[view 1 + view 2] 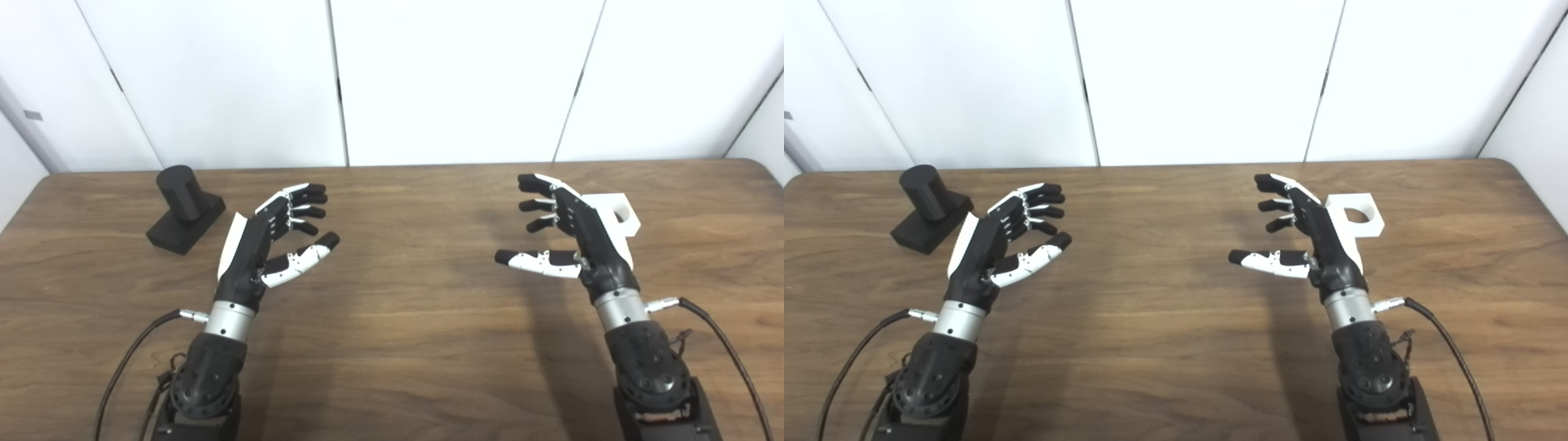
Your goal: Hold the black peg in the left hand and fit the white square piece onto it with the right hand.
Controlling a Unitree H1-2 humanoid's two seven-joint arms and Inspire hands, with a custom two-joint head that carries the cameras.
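Observation:
The black peg (184,208), a short cylinder on a square black base, stands on the wooden table (398,318) at the far left. My left hand (269,239) hovers open just to its right, fingers spread and holding nothing. The white square piece (623,215) with a round hole lies at the far right, partly hidden behind my right hand (566,236). That hand is open too, fingers apart and empty, just left of the piece. In the right eye view the piece (1360,214) shows its hole more fully.
White wall panels (453,79) rise behind the table's back edge. Cables (122,367) trail from both wrists near the front edge. Bare wood lies between the two hands.

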